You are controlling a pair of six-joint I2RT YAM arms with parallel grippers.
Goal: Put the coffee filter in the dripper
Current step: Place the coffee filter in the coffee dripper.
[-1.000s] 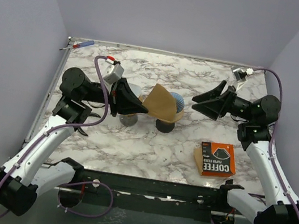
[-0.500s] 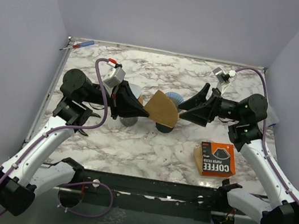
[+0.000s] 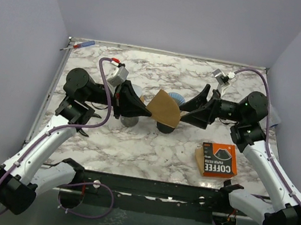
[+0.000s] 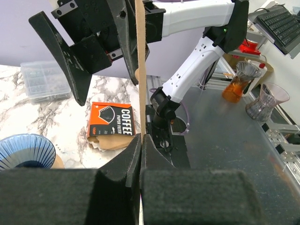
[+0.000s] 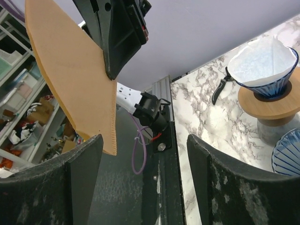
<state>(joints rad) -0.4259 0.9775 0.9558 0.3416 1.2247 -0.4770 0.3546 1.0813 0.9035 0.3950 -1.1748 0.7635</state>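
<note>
The left gripper (image 3: pixel 145 109) was clenched on the left edge of the single brown coffee filter (image 3: pixel 164 110), holding it in the air over the middle of the table (image 3: pixel 132 150), near a blue dripper (image 3: pixel 177 100). The right gripper (image 3: pixel 185 113) gaped wide at the filter's right edge, grasping nothing. The filter was flat and fan-shaped. Two drippers stood there, the second dripper (image 5: pixel 262 70) lined with white paper, and one orange filter box (image 3: pixel 219 160)
</note>
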